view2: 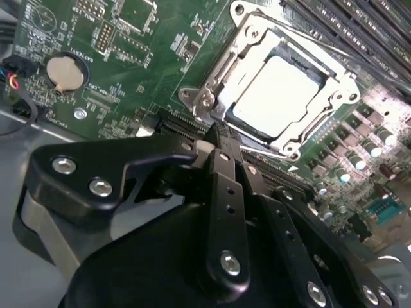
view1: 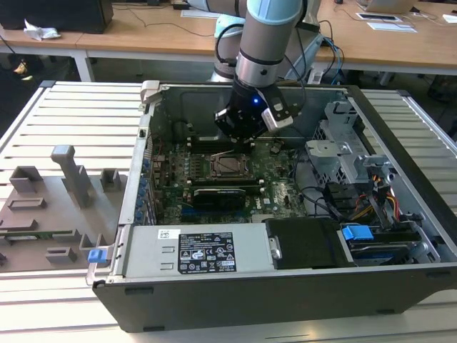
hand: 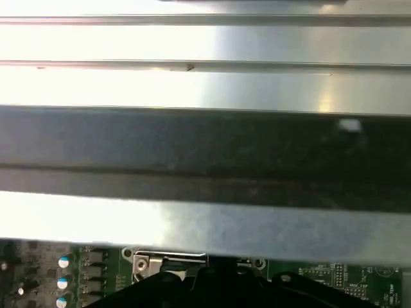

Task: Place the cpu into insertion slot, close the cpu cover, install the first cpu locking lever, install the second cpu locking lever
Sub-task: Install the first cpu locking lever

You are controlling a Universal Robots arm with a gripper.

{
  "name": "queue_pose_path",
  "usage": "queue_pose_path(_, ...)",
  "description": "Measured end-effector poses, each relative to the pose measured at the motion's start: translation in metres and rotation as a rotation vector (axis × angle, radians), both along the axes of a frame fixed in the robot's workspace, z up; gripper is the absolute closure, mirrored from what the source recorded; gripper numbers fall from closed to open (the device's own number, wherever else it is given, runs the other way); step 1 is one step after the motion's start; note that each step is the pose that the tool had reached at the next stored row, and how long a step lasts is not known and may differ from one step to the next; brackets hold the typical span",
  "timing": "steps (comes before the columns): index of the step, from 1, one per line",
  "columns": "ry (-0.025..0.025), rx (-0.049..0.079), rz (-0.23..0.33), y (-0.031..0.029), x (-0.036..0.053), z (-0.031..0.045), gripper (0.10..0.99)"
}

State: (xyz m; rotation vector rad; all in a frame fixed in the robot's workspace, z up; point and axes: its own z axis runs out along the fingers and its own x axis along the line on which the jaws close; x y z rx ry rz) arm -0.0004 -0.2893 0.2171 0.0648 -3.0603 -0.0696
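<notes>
The cpu (view2: 276, 96), a silver-grey square, lies flat in the insertion slot (view2: 192, 97) on the green board. Around it the cpu cover (view2: 252, 40), a silver frame, lies down over its edges. My gripper (view2: 221, 135) hovers low at one edge of the socket, its black fingers (view2: 226, 192) drawn together with nothing seen between them. In the exterior view the gripper (view1: 240, 146) hangs inside the open computer case, just behind the cpu (view1: 230, 166). Thin lever rods run along the socket sides; I cannot tell whether they are latched.
Long black memory slots (view2: 359, 25) run beside the socket, and a coin battery (view2: 66, 72) sits further off. A power supply (view1: 193, 254) and a black drive box (view1: 307, 243) fill the case's front, with a metal drive cage (view1: 335, 153) on the exterior view's right. A grey fixture tray (view1: 50, 207) lies left.
</notes>
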Motion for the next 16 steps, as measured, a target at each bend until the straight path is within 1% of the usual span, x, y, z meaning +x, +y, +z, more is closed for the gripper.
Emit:
queue_pose_path(2,0.0004,0.0,0.0,-0.0014,-0.0001,-0.0022,0.98)
queue_pose_path(7,0.0029,0.0,0.0,-0.0024,-0.0001,-0.0062,0.98)
queue_pose_path(10,0.0068,0.0,0.0,-0.0025,0.0,-0.0102,0.98)
queue_pose_path(11,0.01,-0.001,0.0,-0.0029,0.0001,-0.0127,0.98)
queue_pose_path(14,0.01,0.0,0.0,-0.0056,0.0001,-0.0132,0.98)
queue_pose_path(16,0.0115,-0.001,0.0,-0.0058,0.0002,-0.0141,0.98)
